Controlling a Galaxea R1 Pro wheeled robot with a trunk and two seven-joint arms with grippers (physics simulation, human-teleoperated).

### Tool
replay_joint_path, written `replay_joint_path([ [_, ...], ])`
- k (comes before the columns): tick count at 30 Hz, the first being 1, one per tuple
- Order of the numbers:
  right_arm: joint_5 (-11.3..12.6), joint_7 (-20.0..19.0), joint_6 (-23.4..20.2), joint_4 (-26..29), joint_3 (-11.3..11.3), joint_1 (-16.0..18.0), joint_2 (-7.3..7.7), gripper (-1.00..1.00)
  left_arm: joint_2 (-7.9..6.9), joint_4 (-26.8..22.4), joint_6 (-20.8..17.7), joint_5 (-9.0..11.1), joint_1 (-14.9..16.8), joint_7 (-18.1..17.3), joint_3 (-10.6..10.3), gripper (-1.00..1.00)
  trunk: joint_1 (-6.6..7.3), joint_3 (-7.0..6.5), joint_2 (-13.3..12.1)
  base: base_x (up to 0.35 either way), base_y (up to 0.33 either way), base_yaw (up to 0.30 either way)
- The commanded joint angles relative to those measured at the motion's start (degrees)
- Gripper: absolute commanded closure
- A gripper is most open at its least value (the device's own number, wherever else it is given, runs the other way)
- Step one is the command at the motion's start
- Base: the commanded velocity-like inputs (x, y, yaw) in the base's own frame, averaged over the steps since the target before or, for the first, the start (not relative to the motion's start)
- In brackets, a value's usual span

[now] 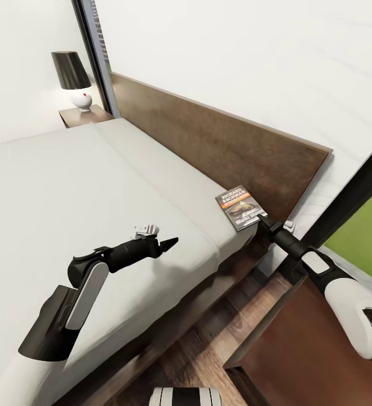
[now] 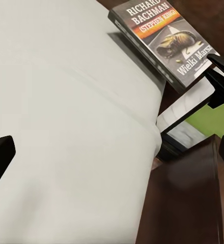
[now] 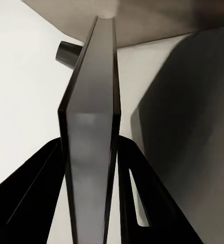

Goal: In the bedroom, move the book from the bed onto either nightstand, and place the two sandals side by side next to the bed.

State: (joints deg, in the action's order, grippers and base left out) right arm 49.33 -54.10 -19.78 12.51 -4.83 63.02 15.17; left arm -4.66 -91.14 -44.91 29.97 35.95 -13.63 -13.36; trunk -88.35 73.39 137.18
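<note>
Gripping the book [image 1: 239, 207] by its lower edge, right gripper [image 1: 261, 217] fingers [image 3: 35, 203] pressed on both covers, pages edge-on in the right wrist view; book lifted just off the mattress corner of the bed [image 1: 67, 186], beside the headboard [image 1: 220, 141]. Left gripper [image 1: 169, 243] over the mattress, empty, jaw spacing not discernible. Lamp-topped nightstand [image 1: 84, 115] at the far side.

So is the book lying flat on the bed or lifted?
Lifted: the right gripper clamps the book edge-on, and a shadow falls on the bed.
</note>
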Motion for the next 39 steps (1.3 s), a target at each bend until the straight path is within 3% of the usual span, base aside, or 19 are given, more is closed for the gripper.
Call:
replay_joint_path([
  [1, -0.1, 0.0, 0.0, 0.0, 0.3, 0.0, -0.02, 1.00, 0.00, 0.0, 0.0, 0.0, 0.0, 0.0, 0.0, -1.00, 0.00, 0.00, 0.0, 0.000, 0.000, 0.000],
  [33, -0.4, -0.2, -0.5, 0.6, 0.5, 0.0, -0.35, 1.00, 0.06, 0.1, -0.2, 0.0, 0.0, 0.0, 0.0, -1.00, 7.03, -5.94, -12.8, 0.000, 0.000, 0.000],
  [39, -0.4, 0.0, -0.5, 0.5, 0.5, 0.0, -0.31, 1.00, 0.00, 0.1, -0.1, 0.0, 0.0, 0.0, 0.1, -1.00, 7.03, -6.49, -12.8, 0.000, 0.000, 0.000],
])
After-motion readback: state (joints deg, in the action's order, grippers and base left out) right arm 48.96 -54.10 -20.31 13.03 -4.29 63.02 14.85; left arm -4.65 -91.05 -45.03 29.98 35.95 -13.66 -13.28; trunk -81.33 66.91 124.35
